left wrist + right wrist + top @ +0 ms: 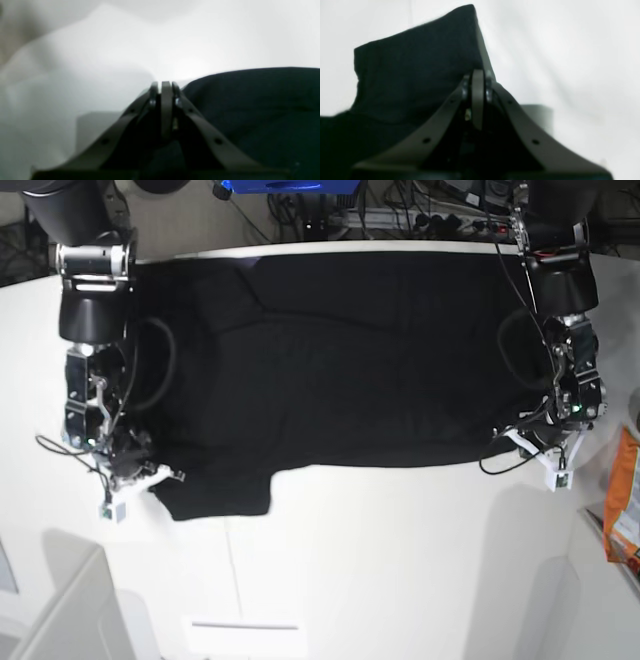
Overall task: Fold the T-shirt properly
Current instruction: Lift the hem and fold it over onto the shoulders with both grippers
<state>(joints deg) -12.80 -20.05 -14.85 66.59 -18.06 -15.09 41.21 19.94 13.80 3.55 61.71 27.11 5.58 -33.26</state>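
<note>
T-shirt (340, 370) spread plain black side up across the far half of the white table (400, 570).
One sleeve juts toward the near edge on the base view's left. Right gripper (478, 75) sits at that sleeve's corner, jaws clenched with black cloth at the tips; left gripper (166, 86) sits at the opposite near corner, jaws pressed together beside the hem; cloth between them cannot be told.

T-shirt (350, 370) was plain black all over with no print showing, surface (400, 580) was white, both tools, left tool (166, 86) and right tool (477, 75), were dark grey-olive, and an orange packet (622, 510) sat at the surface's edge.
</note>
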